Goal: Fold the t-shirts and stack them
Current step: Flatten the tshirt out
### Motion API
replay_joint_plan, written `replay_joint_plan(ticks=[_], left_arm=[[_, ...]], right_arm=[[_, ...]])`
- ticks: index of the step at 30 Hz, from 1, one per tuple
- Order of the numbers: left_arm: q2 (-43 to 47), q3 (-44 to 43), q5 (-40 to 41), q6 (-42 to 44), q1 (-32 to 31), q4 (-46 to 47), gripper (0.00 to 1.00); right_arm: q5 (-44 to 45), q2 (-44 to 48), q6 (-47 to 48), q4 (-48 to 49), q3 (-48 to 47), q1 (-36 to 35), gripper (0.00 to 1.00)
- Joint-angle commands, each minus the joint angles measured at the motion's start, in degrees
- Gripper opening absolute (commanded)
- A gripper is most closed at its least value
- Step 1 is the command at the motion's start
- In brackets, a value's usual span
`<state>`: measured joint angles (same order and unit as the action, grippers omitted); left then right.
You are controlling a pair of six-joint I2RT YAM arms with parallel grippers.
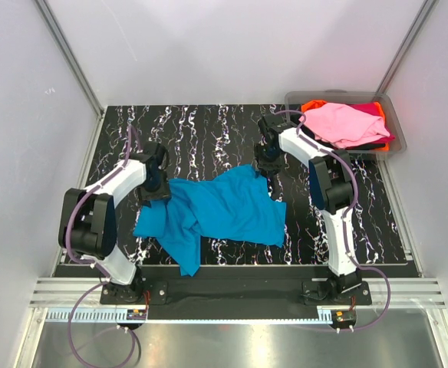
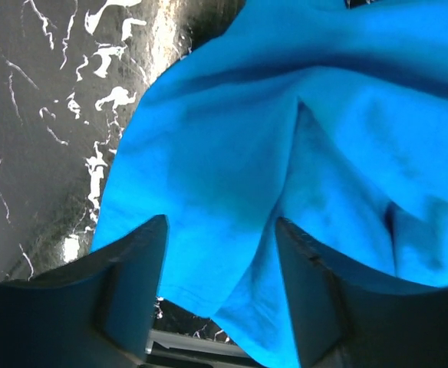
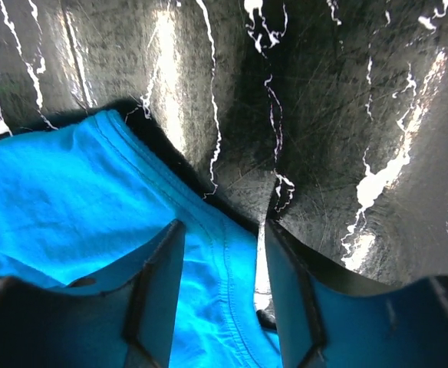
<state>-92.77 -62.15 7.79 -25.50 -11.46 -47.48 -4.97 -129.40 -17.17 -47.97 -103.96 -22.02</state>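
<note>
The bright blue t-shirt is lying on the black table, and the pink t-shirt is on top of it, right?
Not quite. The bright turquoise-blue cotton t-shirt does lie on the black marbled table, but the light pink t-shirt lies in the clear grey plastic bin, apart from it. The top external view shows this.

plain white walls (image 1: 209,46) close in three sides, grey metal posts (image 1: 70,57) in the corners. the table (image 1: 209,126) is glossy black veined white, catching glare; a metal rail (image 1: 47,293) lines its near edge.
</note>
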Motion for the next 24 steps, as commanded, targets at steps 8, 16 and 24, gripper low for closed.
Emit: replay_joint_plan(ticks=[8,16,24], left_arm=[[2.3,2.7,-3.4,1.6,0.4,3.4,0.08],[18.4,4.9,-4.3,0.6,0.1,2.6,0.0],[43.7,1.2,-1.4,1.7,0.0,-4.0,0.0]], right_arm=[[2.9,0.3,-0.4,-1.3,-1.0,-0.5,0.06],[8.9,15.2,-0.8,-1.5,4.3,-0.5,0.0],[11.3,34.9,0.8,-1.6,10.1,-0.6,0.0]])
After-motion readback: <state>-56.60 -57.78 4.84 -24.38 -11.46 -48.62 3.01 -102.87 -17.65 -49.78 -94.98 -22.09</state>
